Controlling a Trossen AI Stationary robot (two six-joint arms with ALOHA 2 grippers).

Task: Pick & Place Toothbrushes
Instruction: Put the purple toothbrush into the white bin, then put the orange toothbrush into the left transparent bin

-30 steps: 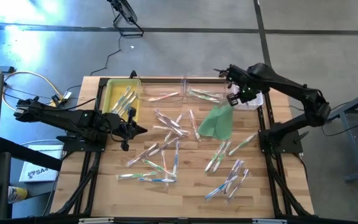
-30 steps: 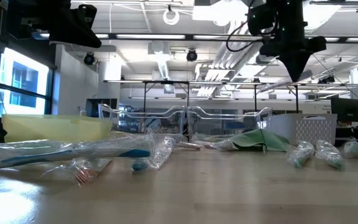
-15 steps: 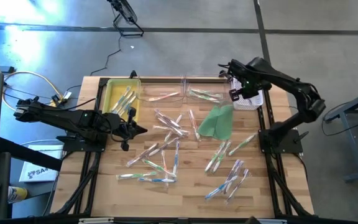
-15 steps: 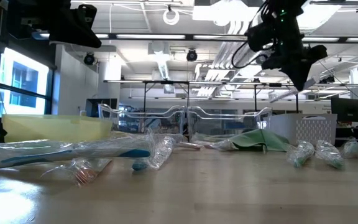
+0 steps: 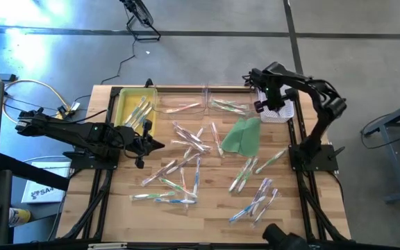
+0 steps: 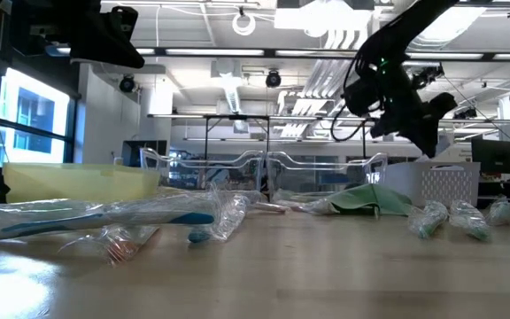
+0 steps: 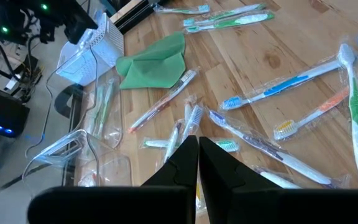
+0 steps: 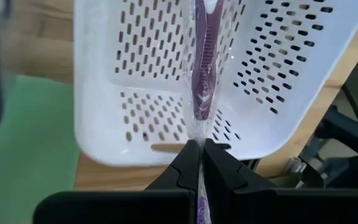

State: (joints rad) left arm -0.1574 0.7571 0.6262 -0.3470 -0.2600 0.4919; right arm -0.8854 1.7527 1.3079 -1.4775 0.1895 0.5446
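While the right gripper [image 8: 196, 163] hangs over the white perforated basket [image 8: 278, 81] with its fingers clenched on the wrapper of a purple toothbrush [image 8: 202, 81], the main risk is a bad drop: the pinch looks to sit on the clear film rather than the handle, so the brush could slide out early or cling to a finger on release. It dangles lengthwise above the basket's middle; if it swings, one end could catch the rim and tip out toward the green cloth [image 5: 243, 136] just beside the basket. The left gripper [image 7: 197, 167] waits clamped shut and empty, well away from the basket across the table, next to the yellow tray [image 5: 126, 105]. The other toothbrushes [image 5: 186, 142] lie scattered on the wood beyond the cloth from the basket, a few inside the clear bins [image 5: 207, 98] next to it and in the yellow tray. Hard to make out: the brush head runs out of the right wrist view, the basket floor is mostly hidden by the arm from above, and the low view can't show how high the brush hangs over the rim.
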